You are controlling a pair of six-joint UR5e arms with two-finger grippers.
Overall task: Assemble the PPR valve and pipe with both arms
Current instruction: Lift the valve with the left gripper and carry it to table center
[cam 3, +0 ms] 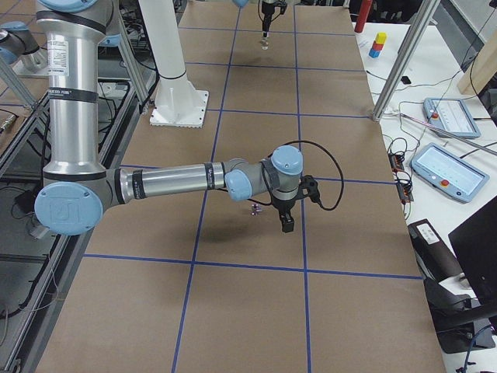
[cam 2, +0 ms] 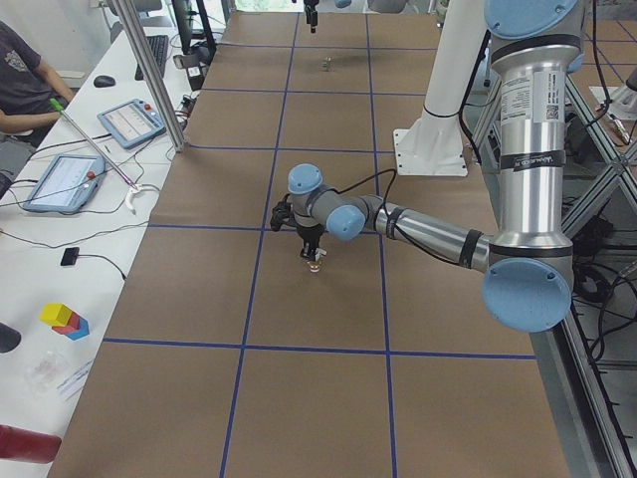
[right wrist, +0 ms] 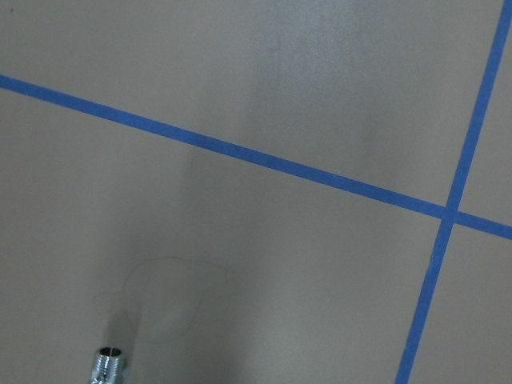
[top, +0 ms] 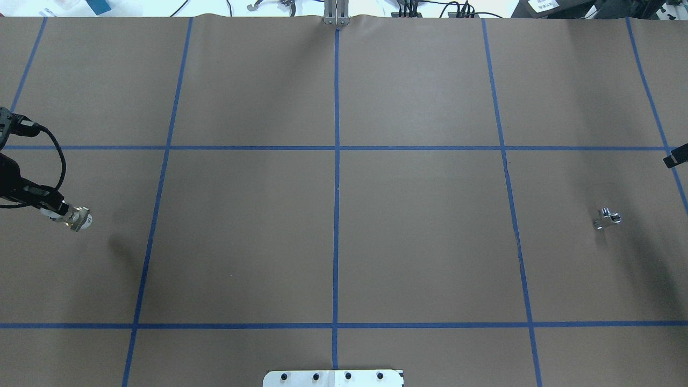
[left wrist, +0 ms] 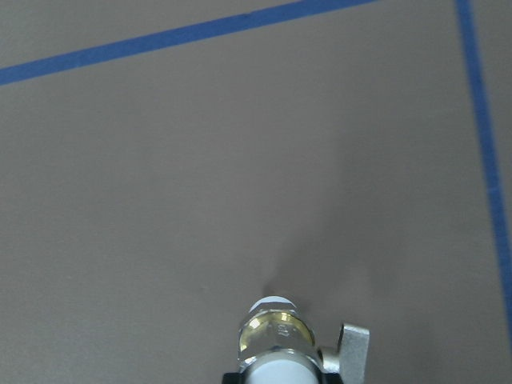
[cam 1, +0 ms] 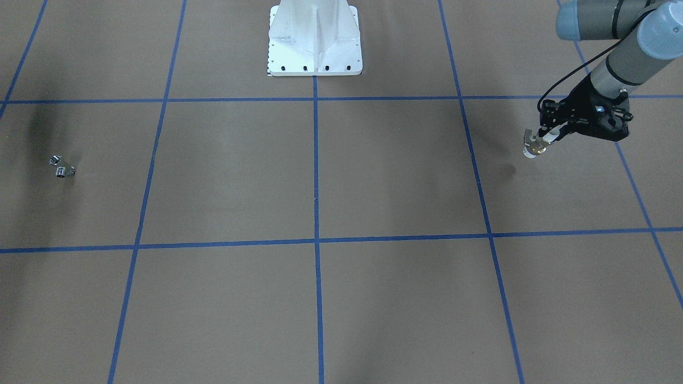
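Observation:
My left gripper (cam 1: 545,140) is shut on the PPR valve (cam 1: 536,146), which has a brass middle, white ring ends and a side handle. It holds the valve above the table at my far left (top: 76,218); the valve's shadow lies on the paper below. The left wrist view shows the valve (left wrist: 276,340) end-on. The pipe (top: 607,217), a tiny silver angled fitting, lies on the table at my right (cam 1: 61,166). My right gripper (cam 3: 287,224) hovers beside and above the pipe. Only its black tip (top: 676,156) shows overhead, so I cannot tell its state. The pipe's end (right wrist: 110,366) shows in the right wrist view.
Brown paper with a blue tape grid (top: 336,161) covers the table. The white pedestal base (cam 1: 315,42) stands at the robot's side. An operators' bench with tablets (cam 3: 446,116) and a seated person (cam 2: 20,70) runs along the far edge.

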